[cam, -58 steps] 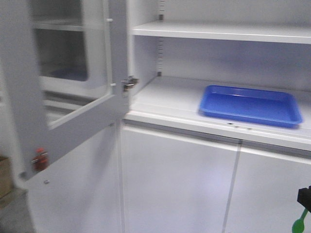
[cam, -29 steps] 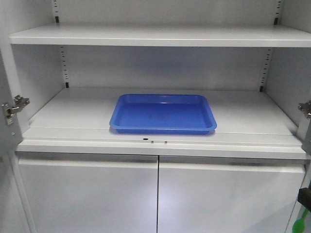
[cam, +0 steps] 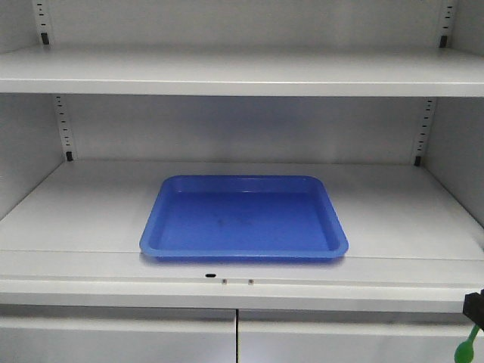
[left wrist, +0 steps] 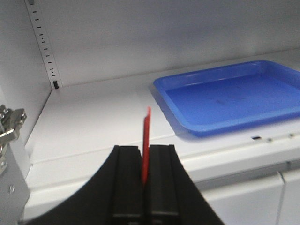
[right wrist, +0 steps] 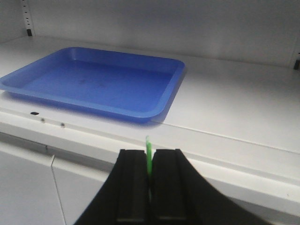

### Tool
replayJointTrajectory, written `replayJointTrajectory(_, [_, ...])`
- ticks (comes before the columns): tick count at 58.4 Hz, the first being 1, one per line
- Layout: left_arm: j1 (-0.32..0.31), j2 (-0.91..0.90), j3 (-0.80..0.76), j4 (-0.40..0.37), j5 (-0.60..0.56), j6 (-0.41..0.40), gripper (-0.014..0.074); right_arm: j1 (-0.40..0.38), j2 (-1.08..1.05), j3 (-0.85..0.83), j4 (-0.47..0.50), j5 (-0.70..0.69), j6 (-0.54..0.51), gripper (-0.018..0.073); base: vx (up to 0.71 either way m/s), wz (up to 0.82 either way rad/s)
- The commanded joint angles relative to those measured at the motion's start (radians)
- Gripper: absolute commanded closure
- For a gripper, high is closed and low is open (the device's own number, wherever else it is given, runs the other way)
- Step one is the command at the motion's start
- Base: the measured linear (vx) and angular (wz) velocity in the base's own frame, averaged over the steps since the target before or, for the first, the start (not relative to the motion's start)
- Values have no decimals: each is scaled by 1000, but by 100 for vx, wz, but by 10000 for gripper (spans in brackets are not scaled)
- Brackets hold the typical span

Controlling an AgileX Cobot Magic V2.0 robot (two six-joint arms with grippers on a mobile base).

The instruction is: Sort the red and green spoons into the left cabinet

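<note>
In the left wrist view my left gripper [left wrist: 146, 150] is shut on the red spoon [left wrist: 147, 125], whose thin handle stands up edge-on between the black fingers. My right gripper [right wrist: 149, 155] is shut on the green spoon [right wrist: 148, 144] in the same way. The green spoon's bowl [cam: 463, 350] hangs in the bottom right corner of the front view. Both grippers are in front of the left cabinet's middle shelf [cam: 76, 215], just short of its front edge. The red spoon's bowl is hidden.
A blue tray [cam: 243, 219] lies in the middle of the shelf, near the front edge. An upper shelf board [cam: 242, 76] runs above it. Peg-hole strips [cam: 64, 125] climb the back corners. A metal hinge [left wrist: 11, 125] sits at the left side. Closed lower doors [right wrist: 28, 183] are below.
The front view has swung from the open left door to face the shelf squarely and has come closer. The tray now fills more of the frame. Both spoons stay gripped.
</note>
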Motion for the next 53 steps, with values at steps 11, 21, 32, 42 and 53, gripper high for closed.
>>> replayJointTrajectory(11, [-3,-4,-29,-13,-74,-6,600,-5,-3,-36,-20,18,-1,562,32,3])
replayJointTrajectory(21, [-3,-4,-29,-13,-74,-6,600,-5,-3,-36,-20,18,-1,562,31,-1])
replayJointTrajectory(32, [-3,-4,-29,-13,-74,-6,600,-5,-3,-36,-20,18,-1,562,27,-5])
replayJointTrajectory(42, [-3,-4,-29,-13,-74,-6,600,-5,-3,-36,-20,18,-1,562,21,-4])
replayJointTrajectory(53, [-3,-4,-29,-13,-74,-6,600,-5,-3,-36,-20,19,-1,562,12,-1])
